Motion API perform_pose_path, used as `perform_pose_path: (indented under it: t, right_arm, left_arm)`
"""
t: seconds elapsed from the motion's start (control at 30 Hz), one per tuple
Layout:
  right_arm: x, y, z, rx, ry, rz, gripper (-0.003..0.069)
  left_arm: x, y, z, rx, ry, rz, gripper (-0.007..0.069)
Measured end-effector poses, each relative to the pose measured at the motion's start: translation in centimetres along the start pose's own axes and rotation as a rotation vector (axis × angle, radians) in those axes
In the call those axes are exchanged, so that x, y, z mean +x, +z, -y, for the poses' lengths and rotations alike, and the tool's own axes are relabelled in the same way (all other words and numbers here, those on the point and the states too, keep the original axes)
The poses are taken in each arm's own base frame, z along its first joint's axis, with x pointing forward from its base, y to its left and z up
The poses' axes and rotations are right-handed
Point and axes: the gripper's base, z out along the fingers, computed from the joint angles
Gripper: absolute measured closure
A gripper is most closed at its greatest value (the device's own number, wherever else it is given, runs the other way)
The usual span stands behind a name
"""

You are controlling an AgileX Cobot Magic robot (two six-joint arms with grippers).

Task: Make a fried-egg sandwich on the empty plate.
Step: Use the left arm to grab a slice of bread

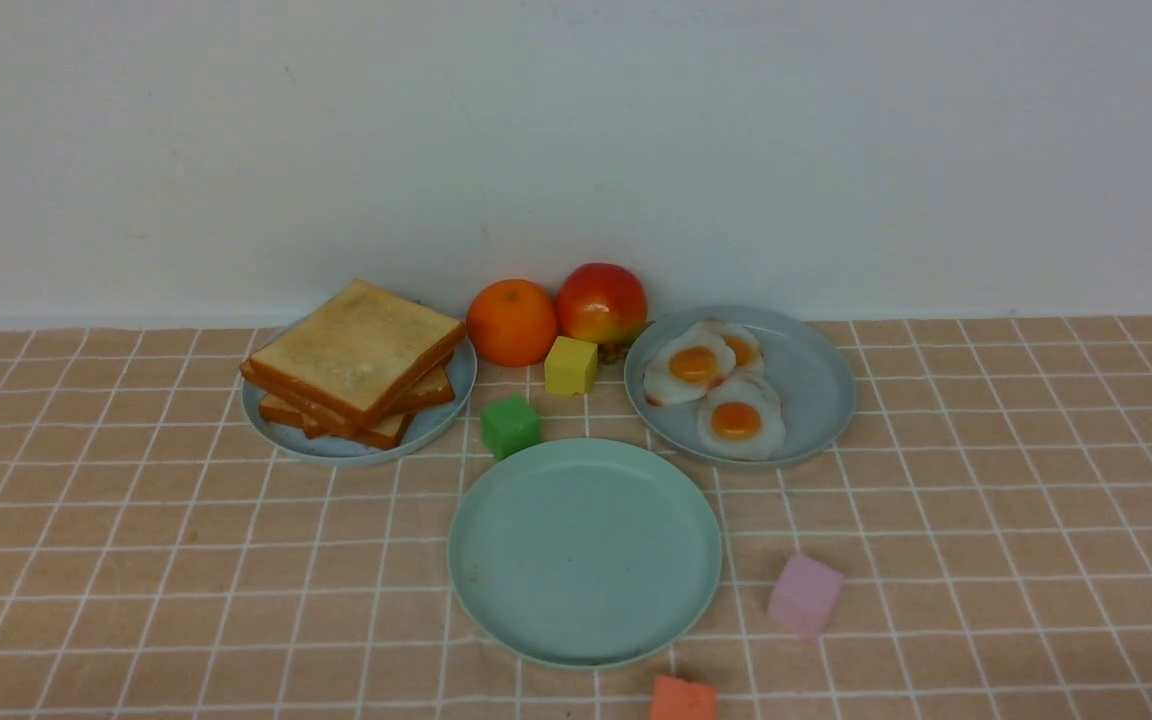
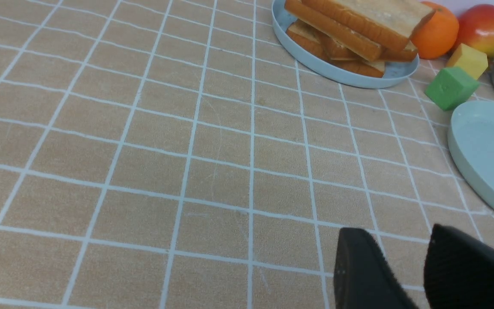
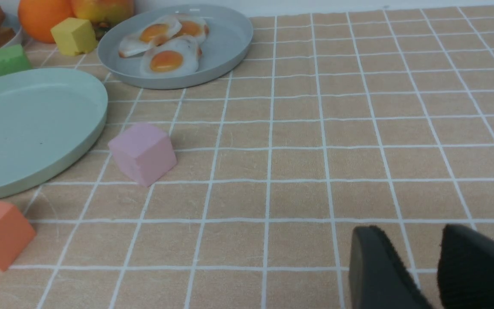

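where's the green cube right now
Front view: the green cube sits on the tablecloth just left of centre, behind the far-left rim of the mint-green plate, between the toast plate and the yellow cube.

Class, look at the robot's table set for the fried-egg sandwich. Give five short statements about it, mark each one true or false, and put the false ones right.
1. The mint-green plate is empty. True.
2. Three fried eggs lie on the right blue-grey plate. True.
3. The toast is stacked on the mint-green plate. False: the toast stack sits on the left blue-grey plate.
4. The pink cube lies to the left of the mint-green plate. False: the pink cube lies to its right.
5. The left gripper holds nothing. True: its jaws stand apart with nothing between them.
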Motion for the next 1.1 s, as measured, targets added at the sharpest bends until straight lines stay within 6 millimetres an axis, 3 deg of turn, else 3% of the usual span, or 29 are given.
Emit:
perform_pose_path:
  t: [0.1, 0.33, 0.5, 0.73, 0.83, 0.9, 0.97, 1.1]
  right_arm:
    - [0.0, 0.0, 0.0, 0.000, 0.000, 0.000, 0.0419]
    - [0.0, 0.0, 0.0, 0.000, 0.000, 0.000, 0.0419]
    - [0.0, 0.0, 0.0, 0.000, 0.000, 0.000, 0.0419]
    - [-0.1, 0.0, -0.2, -0.027, 0.103, 0.020, 0.0419]
    - [-0.5, 0.1, -0.8, -0.106, 0.414, 0.057, 0.0419]
    - [-0.7, 0.0, -0.9, -0.132, 0.511, 0.076, 0.0419]
    - [-1.2, -0.1, -1.2, -0.183, 0.691, 0.104, 0.0419]
    - [-1.5, -0.1, -1.4, -0.221, 0.807, 0.116, 0.0419]
  left_arm:
    - [-0.3, 0.0, 0.2, 0.026, -0.068, 0.038, 0.0386]
    - [-2.1, -0.3, 1.0, 0.179, -0.612, 0.191, 0.0386]
    - [-3.1, -0.6, 1.0, 0.217, -0.721, 0.267, 0.0389]
    - [-6.6, -2.9, 3.2, 0.294, -0.492, 0.218, 0.0524]
    - [-8.9, -3.3, 5.0, 0.346, -0.274, 0.074, 0.0638]
    - [-9.2, -3.0, 5.6, 0.361, -0.209, -0.020, 0.0638]
    - [-10.1, -1.8, 7.1, 0.387, -0.077, -0.231, 0.0638]
    - [-10.6, 0.4, 8.1, 0.383, 0.036, -0.410, 0.0638]
